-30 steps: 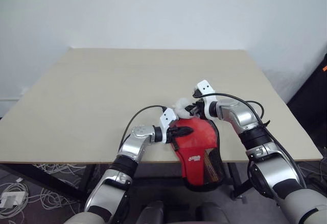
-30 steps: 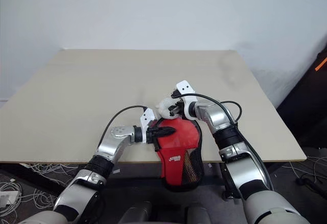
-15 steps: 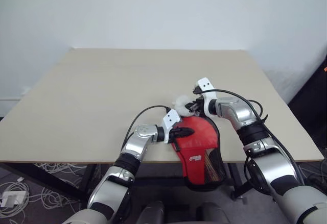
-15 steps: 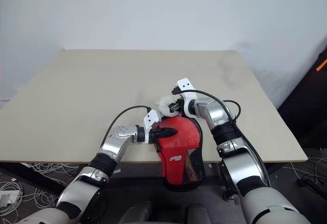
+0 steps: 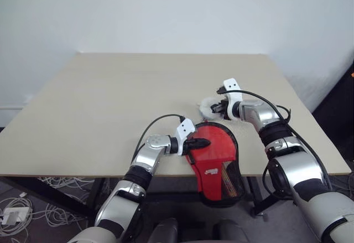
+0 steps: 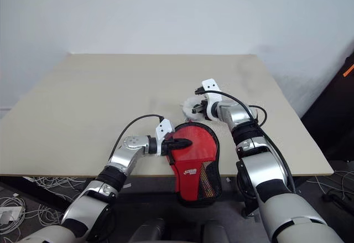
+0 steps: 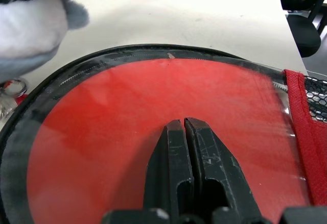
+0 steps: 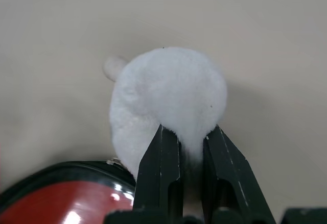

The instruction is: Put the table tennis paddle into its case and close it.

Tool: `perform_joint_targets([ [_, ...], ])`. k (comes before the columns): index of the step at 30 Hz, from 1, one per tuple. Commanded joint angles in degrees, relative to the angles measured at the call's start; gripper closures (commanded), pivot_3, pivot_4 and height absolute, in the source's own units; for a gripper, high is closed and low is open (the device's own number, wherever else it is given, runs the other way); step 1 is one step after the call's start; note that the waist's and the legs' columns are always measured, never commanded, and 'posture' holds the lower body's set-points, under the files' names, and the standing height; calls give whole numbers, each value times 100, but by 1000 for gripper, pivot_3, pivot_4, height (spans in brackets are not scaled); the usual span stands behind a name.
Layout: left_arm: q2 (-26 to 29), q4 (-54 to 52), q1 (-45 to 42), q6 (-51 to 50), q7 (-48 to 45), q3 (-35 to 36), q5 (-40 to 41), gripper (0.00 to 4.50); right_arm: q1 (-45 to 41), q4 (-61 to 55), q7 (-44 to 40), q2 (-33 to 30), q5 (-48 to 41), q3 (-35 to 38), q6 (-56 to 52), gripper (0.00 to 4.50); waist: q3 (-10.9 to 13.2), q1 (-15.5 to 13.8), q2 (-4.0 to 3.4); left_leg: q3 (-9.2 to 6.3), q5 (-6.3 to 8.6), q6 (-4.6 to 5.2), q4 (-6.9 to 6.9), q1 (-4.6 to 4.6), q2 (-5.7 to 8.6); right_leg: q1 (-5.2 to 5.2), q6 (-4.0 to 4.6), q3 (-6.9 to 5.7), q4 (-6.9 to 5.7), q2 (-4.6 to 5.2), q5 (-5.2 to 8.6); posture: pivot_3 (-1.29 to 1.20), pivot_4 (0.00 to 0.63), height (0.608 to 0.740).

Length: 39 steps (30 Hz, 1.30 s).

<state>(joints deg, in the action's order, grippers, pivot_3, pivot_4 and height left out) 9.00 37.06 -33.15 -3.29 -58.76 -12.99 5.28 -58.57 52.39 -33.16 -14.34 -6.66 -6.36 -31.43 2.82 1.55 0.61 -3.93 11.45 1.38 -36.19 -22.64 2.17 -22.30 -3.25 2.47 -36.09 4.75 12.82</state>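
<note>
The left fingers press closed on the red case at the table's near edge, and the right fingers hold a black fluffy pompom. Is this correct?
Not quite: the fluffy pompom between the right fingers is white, not black, as the right wrist view shows. The rest holds: the left fingers are closed on the red case at the table's near edge.

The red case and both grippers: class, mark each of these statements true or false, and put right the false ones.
1. The case lies at the near edge of the table, its narrow end hanging over the edge. True.
2. The left gripper stands wide open above the case. False: its fingers are shut and rest on the case's clear red face.
3. The right gripper holds a white fluffy pompom. True.
4. The pompom sits at the far left corner of the table. False: it is just beyond the case's round end.
5. A loose paddle lies on the table beside the case. False: none lies there.
</note>
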Motion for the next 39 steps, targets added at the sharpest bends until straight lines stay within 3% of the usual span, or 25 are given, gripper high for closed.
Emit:
perform_joint_targets([
  [1, 3, 60, -73, -23, -56, -48, -47, 4500, -312, -25, 105, -353, 182, 173, 341, 4464, 0, 3, -3, 0, 0, 0, 0, 0, 0, 0, 0, 0, 0, 0, 0, 0, 0, 739],
  [12, -27, 194, -153, 5, -93, -33, -48, 4500, 6, -152, -346, -1190, 357, 153, 469, 4464, 2, -2, -15, 1, -1, 1, -1, -1, 3, 0, -2, 1, 0, 3, 1, 0, 0, 739],
  [20, -66, 326, -218, 44, -138, -37, -60, 4500, 660, -1277, -1005, -1816, 279, 93, 96, 4464, 1, -2, -26, 2, -1, 2, -4, -3, 3, 1, -23, 2, 0, 5, 14, 0, 0, 739],
  [30, -189, 598, -454, 207, -233, -89, -120, 4500, 1155, -2259, -1029, -1784, 233, 101, -425, 4464, 1, -27, -27, 2, 1, 4, -8, -4, 4, 4, -26, 1, 4, 7, 16, 0, 0, 739],
  [39, -31, 32, -1036, -249, -665, 3, 63, 4500, 1297, -2591, -1032, -1751, 210, 105, -654, 4464, 2, -19, -26, 3, 1, 4, -8, -7, 3, -1, -28, 0, 2, 5, 17, 0, 0, 739],
])
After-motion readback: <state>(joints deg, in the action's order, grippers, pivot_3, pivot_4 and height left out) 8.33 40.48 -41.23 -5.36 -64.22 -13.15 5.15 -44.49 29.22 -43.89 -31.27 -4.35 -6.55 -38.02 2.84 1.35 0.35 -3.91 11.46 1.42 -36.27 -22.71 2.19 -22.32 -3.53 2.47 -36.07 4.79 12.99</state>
